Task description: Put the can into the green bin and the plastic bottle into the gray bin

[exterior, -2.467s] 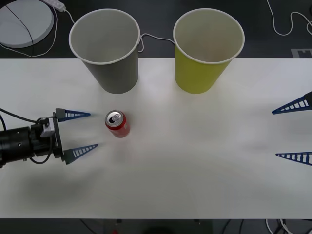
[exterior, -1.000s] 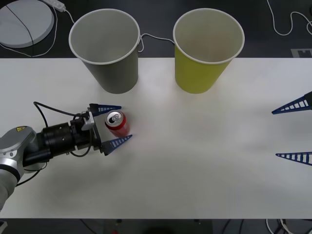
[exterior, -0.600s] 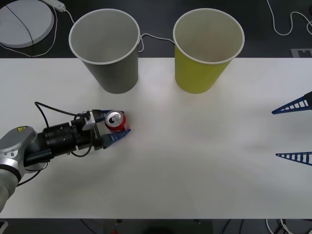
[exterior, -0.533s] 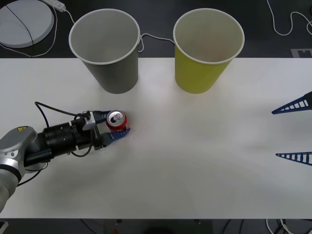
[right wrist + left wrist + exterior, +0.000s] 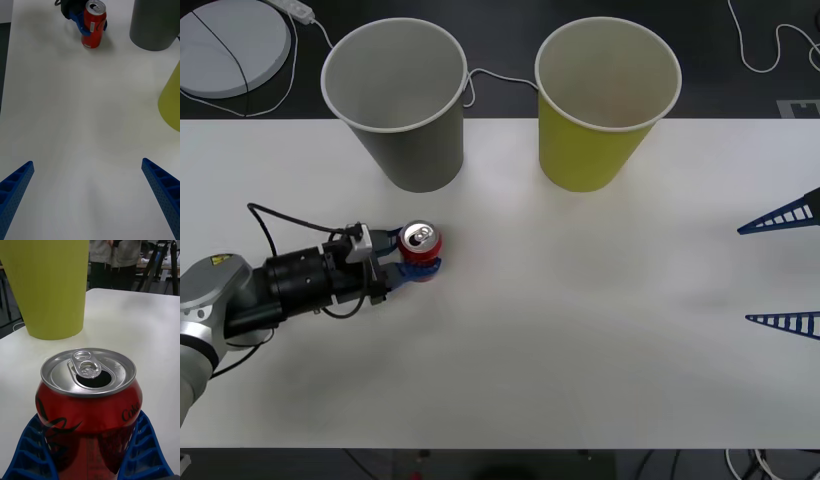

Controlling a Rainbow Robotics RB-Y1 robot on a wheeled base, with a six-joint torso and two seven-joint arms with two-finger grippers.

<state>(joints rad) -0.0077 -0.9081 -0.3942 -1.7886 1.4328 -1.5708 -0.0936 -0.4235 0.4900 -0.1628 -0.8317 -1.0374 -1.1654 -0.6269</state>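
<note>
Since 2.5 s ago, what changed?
The left claw moved in from the table's left side to the can and shut on it. The can remains upright in about the same spot. The right claw stayed open at the right; green bin and gray bin unmoved.

white table (image 5: pixel 580 330) | on it: gray bin (image 5: pixel 402 100), green bin (image 5: pixel 600 100), can (image 5: pixel 420 250)

white table (image 5: pixel 580 330), dark floor (image 5: pixel 500 95) (cables)

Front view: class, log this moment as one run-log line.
left tool: shut on can | can: upright on table, near gray bin | green bin: empty | right tool: open, idle at table's right edge
</note>
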